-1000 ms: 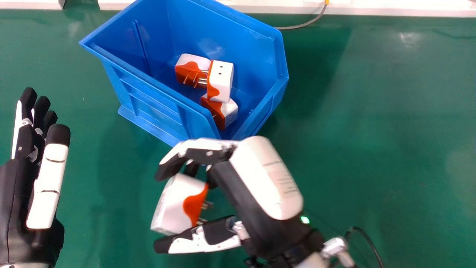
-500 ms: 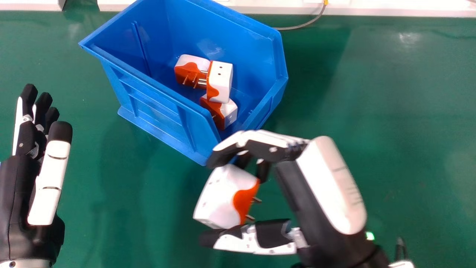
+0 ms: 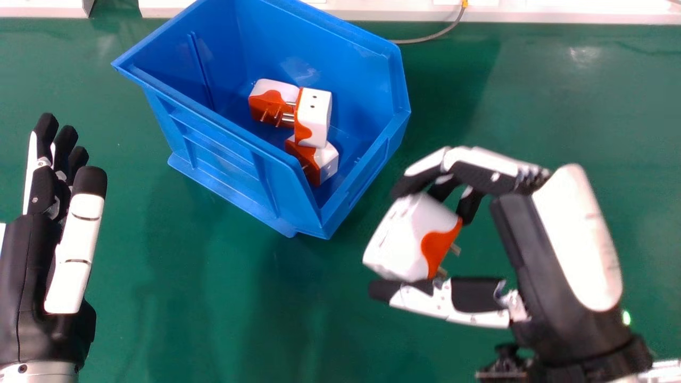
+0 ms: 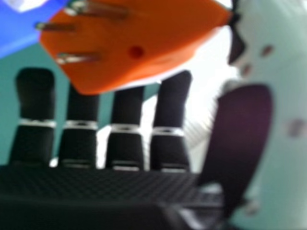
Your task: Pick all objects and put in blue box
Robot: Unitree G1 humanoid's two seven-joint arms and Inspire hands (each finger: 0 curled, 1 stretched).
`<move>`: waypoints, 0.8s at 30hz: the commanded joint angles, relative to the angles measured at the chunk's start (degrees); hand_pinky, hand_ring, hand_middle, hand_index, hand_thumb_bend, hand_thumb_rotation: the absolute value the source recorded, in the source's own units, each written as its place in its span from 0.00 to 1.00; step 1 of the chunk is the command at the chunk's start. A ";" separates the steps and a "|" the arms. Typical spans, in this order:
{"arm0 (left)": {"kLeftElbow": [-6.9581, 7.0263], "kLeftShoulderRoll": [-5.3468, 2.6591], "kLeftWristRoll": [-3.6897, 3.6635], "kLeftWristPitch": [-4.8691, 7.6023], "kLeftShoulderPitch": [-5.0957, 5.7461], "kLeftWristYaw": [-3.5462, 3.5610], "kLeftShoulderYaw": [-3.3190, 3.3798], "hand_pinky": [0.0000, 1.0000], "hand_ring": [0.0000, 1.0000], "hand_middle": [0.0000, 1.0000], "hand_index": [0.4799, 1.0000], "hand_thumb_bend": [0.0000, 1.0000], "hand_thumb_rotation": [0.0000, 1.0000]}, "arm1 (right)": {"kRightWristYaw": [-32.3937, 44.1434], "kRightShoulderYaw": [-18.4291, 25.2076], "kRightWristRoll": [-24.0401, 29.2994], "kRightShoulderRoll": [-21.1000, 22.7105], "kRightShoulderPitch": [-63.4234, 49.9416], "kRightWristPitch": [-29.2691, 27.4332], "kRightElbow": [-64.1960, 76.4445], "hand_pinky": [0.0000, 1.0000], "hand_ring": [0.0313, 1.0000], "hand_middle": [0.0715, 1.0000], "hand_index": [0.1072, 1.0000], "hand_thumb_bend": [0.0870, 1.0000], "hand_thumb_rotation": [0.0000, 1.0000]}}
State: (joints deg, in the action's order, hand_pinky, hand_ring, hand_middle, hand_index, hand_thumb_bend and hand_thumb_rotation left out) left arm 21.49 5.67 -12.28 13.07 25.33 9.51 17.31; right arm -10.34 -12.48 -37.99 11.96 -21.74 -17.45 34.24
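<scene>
In the head view my right hand [image 3: 558,250] is right of and nearer than the blue box [image 3: 223,127], its fingers and thumb pinching a white and orange plug adapter [image 3: 407,236]. In the right hand view the held adapter [image 4: 139,43] shows its orange face and metal pins beside my right hand [image 4: 124,148]. Inside the box lie an adapter at the left [image 3: 271,101], one standing against it [image 3: 315,114] and another [image 3: 319,159] partly beneath that one. My left hand [image 3: 32,255] stays at the left edge, fingers straight, holding nothing.
The box stands on a green table [image 3: 191,298]. Along the table's far edge runs a white ledge [image 3: 564,10], where a grey cable [image 3: 431,37] curves down behind the box.
My right hand has moved to the right and slightly toward the far side with the adapter, away from the box's near corner. My left hand has shifted only slightly forward.
</scene>
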 commanded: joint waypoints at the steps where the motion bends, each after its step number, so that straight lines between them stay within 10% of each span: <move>1: 0.58 0.42 0.17 0.31 -0.30 -0.26 0.31 0.98 0.99 1.00 1.00 0.64 0.78 | -0.41 0.53 0.15 -1.55 3.93 0.02 -0.69 0.30 0.40 0.49 0.46 0.44 0.00; 24: 2.39 0.29 -0.21 -0.69 1.04 -0.98 1.08 0.98 0.99 1.00 1.00 0.65 0.77 | -5.17 -2.96 -4.18 -8.11 38.86 4.25 -30.83 0.31 0.39 0.48 0.48 0.44 0.00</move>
State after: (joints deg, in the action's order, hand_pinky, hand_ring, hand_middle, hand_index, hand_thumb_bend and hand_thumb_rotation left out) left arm 22.18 5.54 -11.95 11.95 26.20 8.59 17.75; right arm -13.74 -14.93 -41.54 4.82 14.15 -12.97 3.88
